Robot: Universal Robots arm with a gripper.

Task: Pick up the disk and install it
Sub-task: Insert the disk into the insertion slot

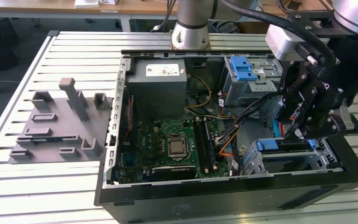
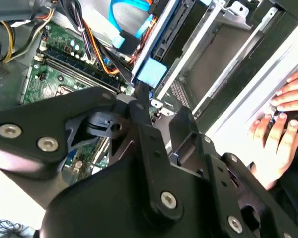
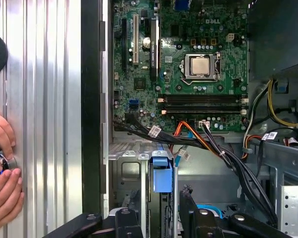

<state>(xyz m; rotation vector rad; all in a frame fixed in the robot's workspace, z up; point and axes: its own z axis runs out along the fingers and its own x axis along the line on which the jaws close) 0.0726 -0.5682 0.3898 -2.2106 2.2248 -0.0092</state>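
Observation:
The disk (image 3: 160, 174) stands on edge in the drive cage (image 3: 126, 171) at the corner of the open computer case, its blue carrier end (image 2: 151, 72) facing up. In the exterior view the blue carrier (image 1: 279, 145) sits in the cage at the case's front right. My gripper (image 3: 154, 204) hangs just above it with one black finger on each side of the carrier's edge, and they stand apart. One fingertip (image 2: 140, 96) is close under the blue end. From the exterior view the gripper (image 1: 298, 134) hovers over the cage.
The motherboard (image 1: 173, 144), the grey power-supply box (image 1: 160, 79) and bundles of cables (image 3: 223, 148) fill the case. A second blue latch (image 1: 244, 70) sits at the back right. A grey moulded fixture (image 1: 61, 126) lies on the slatted table. A person's hands (image 3: 2, 171) rest beside the case.

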